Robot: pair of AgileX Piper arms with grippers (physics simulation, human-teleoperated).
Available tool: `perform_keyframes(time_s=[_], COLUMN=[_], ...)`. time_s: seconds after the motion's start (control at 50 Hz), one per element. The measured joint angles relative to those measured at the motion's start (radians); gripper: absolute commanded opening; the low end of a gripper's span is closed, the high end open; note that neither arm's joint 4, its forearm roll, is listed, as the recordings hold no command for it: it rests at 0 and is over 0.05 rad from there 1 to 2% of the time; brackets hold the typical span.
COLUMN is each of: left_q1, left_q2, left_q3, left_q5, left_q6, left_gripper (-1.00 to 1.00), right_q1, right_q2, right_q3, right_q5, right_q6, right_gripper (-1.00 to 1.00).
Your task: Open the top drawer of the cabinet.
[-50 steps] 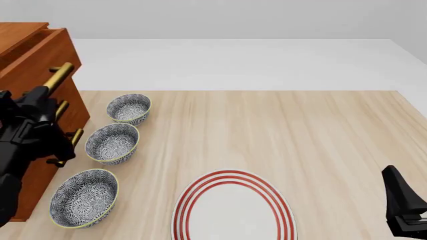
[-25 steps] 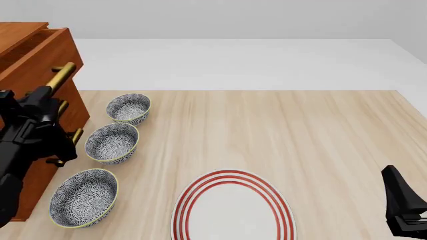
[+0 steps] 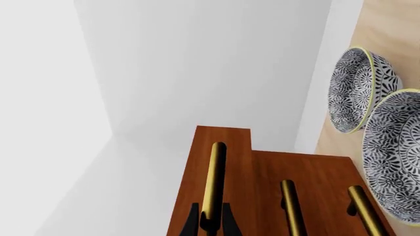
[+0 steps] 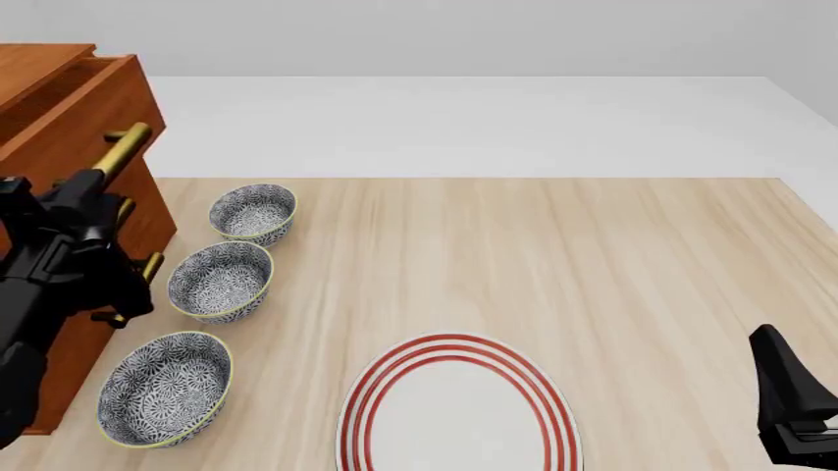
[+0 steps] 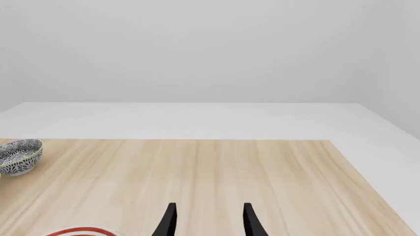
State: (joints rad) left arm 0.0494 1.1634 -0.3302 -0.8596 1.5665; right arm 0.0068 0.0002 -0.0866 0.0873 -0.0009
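Note:
The cabinet [image 4: 69, 365] stands at the table's left edge. Its top drawer [image 4: 92, 103] sticks out a little past the two lower fronts, and a strip of its inside shows from above. My left gripper [image 4: 94, 182] is shut on the top drawer's brass bar handle [image 4: 122, 147]. In the left wrist view both fingers [image 3: 191, 222] of the left gripper [image 3: 210, 223] clamp the near end of that handle [image 3: 213, 172]. My right gripper [image 4: 792, 407] hangs at the near right, far from the cabinet. It is open and empty in the right wrist view [image 5: 208, 221].
Three patterned bowls [image 4: 253, 212] [image 4: 220, 280] [image 4: 165, 388] sit in a row just in front of the cabinet. A red-ringed white plate [image 4: 458, 412] lies at the near middle. The two lower brass handles [image 3: 292, 206] [image 3: 364, 209] run beside the gripped one.

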Motion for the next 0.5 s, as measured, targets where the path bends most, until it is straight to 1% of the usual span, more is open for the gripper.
perform_keyframes(time_s=[0.5], left_q1=[-0.003], left_q2=[-0.001], left_q3=[0.000], left_q5=[0.002], left_q6=[0.003], left_gripper=[-1.00], right_q1=[0.000], right_q2=[0.000], right_q3=[0.000], right_q5=[0.000], right_q6=[0.000], right_gripper=[1.00])
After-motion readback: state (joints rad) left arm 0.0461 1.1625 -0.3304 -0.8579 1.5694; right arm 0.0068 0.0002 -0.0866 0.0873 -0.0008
